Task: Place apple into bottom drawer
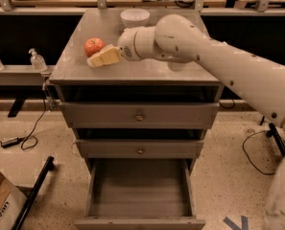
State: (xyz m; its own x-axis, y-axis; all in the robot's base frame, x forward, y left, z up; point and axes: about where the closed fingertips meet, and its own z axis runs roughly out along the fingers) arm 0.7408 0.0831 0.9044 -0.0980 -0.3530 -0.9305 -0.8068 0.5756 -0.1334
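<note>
Sitting on the left side of the cabinet top (147,70), the apple (93,45) lies just behind the robot's gripper (102,58), whose cream tip is touching the fruit or very nearly so. Whether the gripper is open, closed or already clamped on the fruit cannot be told from this view. The white arm (204,56) stretches in from the right, in front of a white bowl (135,17) at the back of the top. Below, the bottom drawer (139,190) stands pulled out, while the two drawers above it are partly open. The apple is likely light and firm, stiff enough to take a steady squeeze. Its round, smooth skin could roll or slip out of a shallow hold, though, and hard pressure may bruise it. The safest grasp looks to be across its widest part, at mid-height, with contact on opposite sides, so that it does not squirt free on the long way down to the drawer.
</note>
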